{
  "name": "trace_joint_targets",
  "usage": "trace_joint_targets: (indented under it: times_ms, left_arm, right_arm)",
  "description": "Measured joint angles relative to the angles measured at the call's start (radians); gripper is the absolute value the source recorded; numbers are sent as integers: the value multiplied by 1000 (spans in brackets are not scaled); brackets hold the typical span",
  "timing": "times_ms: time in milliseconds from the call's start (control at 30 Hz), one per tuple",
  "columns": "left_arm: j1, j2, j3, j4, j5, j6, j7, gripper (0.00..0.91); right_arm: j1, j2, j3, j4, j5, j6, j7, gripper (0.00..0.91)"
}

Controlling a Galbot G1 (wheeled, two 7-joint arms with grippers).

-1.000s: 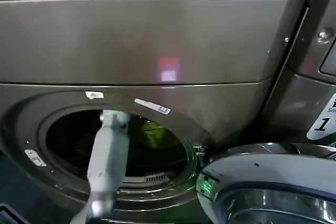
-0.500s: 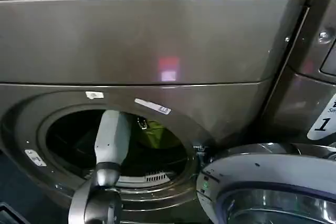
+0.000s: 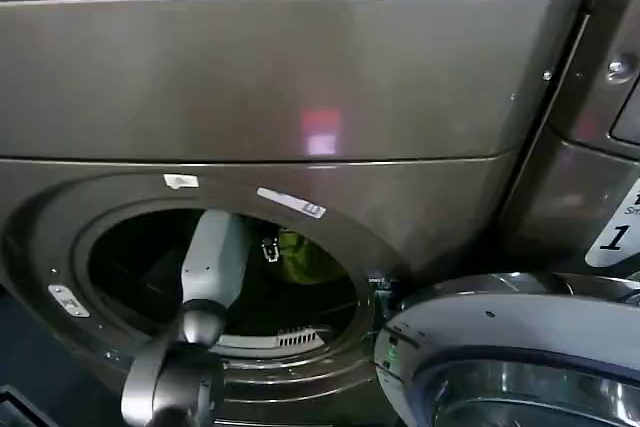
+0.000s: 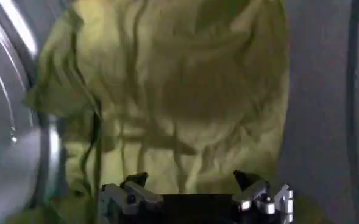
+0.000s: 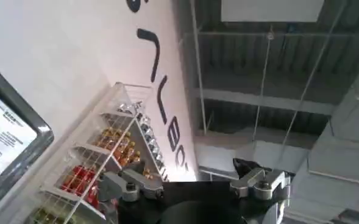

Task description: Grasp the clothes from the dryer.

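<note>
Left wrist view: left gripper (image 4: 194, 189), jaws spread, empty, just short of the clothes (image 4: 173, 91) inside the dryer (image 3: 300, 77) drum. Soft, light, crumpled fabric; best pinched at a raised central fold. Right gripper (image 5: 194, 182) parked, open.

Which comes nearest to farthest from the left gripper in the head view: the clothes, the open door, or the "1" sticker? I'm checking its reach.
From the left gripper, inside the dryer drum:
1. The clothes, just beside it, deeper in the drum.
2. The open door, lower right.
3. The "1" sticker, far right.
</note>
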Motion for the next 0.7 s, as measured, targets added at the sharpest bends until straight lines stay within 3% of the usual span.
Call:
trace_joint_targets:
  times_ms: [700]
  left_arm:
    - [11, 20, 204, 24, -158, -21, -218, 907]
  right_arm:
    - [2, 1, -2, -9, 9, 20, -17, 907]
